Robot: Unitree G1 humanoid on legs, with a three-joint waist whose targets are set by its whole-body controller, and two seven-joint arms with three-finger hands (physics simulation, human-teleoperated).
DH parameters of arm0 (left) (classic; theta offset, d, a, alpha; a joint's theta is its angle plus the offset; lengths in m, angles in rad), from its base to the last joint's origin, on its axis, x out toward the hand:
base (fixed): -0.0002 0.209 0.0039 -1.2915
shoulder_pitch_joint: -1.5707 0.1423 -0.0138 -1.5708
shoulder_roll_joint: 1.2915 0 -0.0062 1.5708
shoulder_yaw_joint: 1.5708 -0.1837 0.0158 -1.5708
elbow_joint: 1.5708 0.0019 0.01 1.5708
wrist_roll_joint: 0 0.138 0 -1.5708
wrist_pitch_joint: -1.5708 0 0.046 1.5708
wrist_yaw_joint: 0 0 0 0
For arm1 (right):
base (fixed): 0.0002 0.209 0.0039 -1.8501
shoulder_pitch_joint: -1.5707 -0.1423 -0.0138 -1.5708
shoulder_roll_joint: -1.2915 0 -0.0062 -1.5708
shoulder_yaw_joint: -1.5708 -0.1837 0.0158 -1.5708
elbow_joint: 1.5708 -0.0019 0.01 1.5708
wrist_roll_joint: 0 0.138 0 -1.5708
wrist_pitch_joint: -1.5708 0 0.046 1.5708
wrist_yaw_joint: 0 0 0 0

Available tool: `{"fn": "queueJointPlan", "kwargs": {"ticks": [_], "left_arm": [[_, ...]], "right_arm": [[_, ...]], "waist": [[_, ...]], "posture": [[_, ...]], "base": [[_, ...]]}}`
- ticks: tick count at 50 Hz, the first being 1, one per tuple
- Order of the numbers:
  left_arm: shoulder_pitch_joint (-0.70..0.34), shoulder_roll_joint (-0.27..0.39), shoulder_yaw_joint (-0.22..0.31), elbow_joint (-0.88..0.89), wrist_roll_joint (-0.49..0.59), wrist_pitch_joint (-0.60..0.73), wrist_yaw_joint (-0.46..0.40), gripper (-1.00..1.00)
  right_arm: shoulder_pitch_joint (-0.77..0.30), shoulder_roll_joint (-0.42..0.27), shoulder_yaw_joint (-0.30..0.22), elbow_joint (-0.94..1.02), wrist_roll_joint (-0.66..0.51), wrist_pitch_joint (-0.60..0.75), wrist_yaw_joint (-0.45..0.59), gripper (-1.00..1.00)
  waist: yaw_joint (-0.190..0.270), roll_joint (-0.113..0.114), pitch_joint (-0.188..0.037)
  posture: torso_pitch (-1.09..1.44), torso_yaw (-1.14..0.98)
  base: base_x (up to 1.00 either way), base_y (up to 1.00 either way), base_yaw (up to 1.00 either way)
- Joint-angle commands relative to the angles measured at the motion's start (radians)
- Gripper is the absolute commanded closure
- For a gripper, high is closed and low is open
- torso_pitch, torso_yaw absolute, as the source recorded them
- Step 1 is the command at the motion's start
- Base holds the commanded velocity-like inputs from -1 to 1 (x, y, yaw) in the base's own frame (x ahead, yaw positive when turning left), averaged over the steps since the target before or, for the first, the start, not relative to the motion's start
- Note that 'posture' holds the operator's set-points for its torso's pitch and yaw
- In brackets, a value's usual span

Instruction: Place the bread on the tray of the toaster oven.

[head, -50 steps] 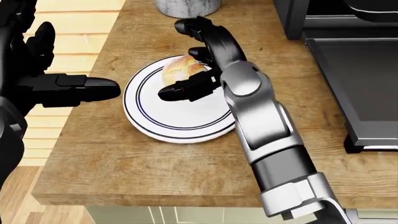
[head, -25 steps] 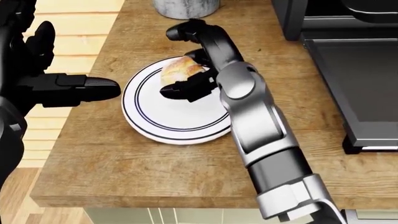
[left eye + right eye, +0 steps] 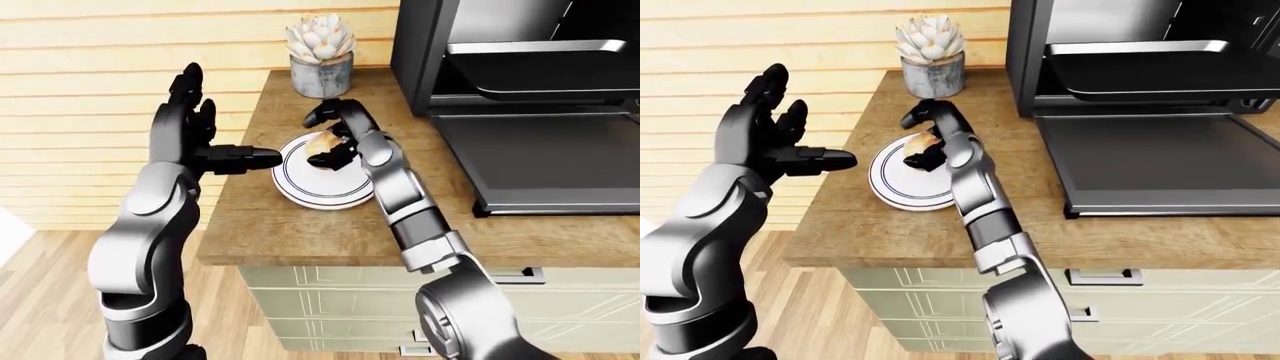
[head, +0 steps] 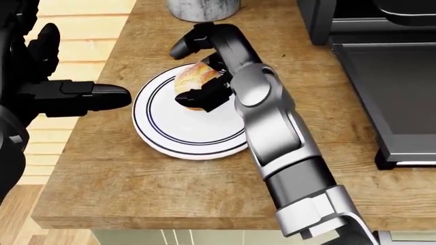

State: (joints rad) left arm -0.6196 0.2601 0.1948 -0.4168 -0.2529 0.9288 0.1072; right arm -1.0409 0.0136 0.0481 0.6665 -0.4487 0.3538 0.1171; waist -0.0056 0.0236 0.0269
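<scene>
Resting on a white plate (image 4: 170, 133) on the wooden counter (image 4: 136, 178), the bread (image 4: 192, 77) sits between the right hand's (image 4: 204, 69) curled fingers, which close around it. Left hand (image 4: 51, 84) hovers open beside the counter. Toaster oven (image 3: 1140, 90) stands open at right.

Right hand (image 4: 198, 69) seemingly half-curled, left hand (image 3: 190, 127) spread.

Even, bright, diffuse render light; no glare. Soft shadow under right arm (image 4: 272, 132) on wooden counter (image 4: 122, 168). Toaster oven (image 3: 520, 90) interior dark. All views sharp, no blur or edge distortion.
</scene>
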Motion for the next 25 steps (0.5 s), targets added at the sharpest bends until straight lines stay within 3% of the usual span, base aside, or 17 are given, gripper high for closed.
{"fn": "queueJointPlan", "kwargs": {"ticks": [1, 10, 11, 13, 15, 25], "left_arm": [[-0.028, 0.01, 0.01, -0.031, 0.001, -0.031, 0.0, -1.0], [-0.029, 0.011, 0.011, -0.033, 0.0, -0.029, 0.002, -1.0], [-0.029, 0.011, 0.011, -0.034, 0.0, -0.028, 0.002, -1.0], [-0.03, 0.011, 0.012, -0.033, -0.001, -0.027, 0.002, -1.0], [-0.028, 0.012, 0.011, -0.034, -0.001, -0.029, 0.002, -1.0], [-0.021, 0.007, 0.009, -0.043, 0.001, -0.029, 0.003, -1.0]], "right_arm": [[-0.039, -0.005, -0.004, -0.034, -0.01, -0.022, -0.007, 0.15], [-0.063, -0.005, -0.009, -0.065, -0.015, 0.017, 0.009, 0.44], [-0.07, -0.006, -0.011, -0.064, -0.014, 0.019, 0.01, 0.6], [-0.079, -0.008, -0.012, -0.071, -0.013, 0.03, 0.013, 0.7], [-0.086, -0.009, -0.013, -0.084, -0.012, 0.044, 0.017, 1.0], [-0.131, -0.028, -0.027, -0.163, 0.006, 0.161, 0.057, 1.0]], "waist": [[0.0, 0.004, -0.028], [0.0, 0.004, -0.025], [0.0, 0.004, -0.025], [0.0, 0.004, -0.025], [0.0, 0.004, -0.024], [0.001, 0.003, -0.022]], "posture": [[0.0, 0.0], [0.0, 0.0], [0.0, 0.0], [0.0, 0.0], [0.0, 0.0], [0.0, 0.0]], "base": [[0.0, 0.0, 0.0], [0.0, 0.0, 0.0], [0.0, 0.0, 0.0], [0.0, 0.0, 0.0], [0.0, 0.0, 0.0], [0.0, 0.0, 0.0]]}}
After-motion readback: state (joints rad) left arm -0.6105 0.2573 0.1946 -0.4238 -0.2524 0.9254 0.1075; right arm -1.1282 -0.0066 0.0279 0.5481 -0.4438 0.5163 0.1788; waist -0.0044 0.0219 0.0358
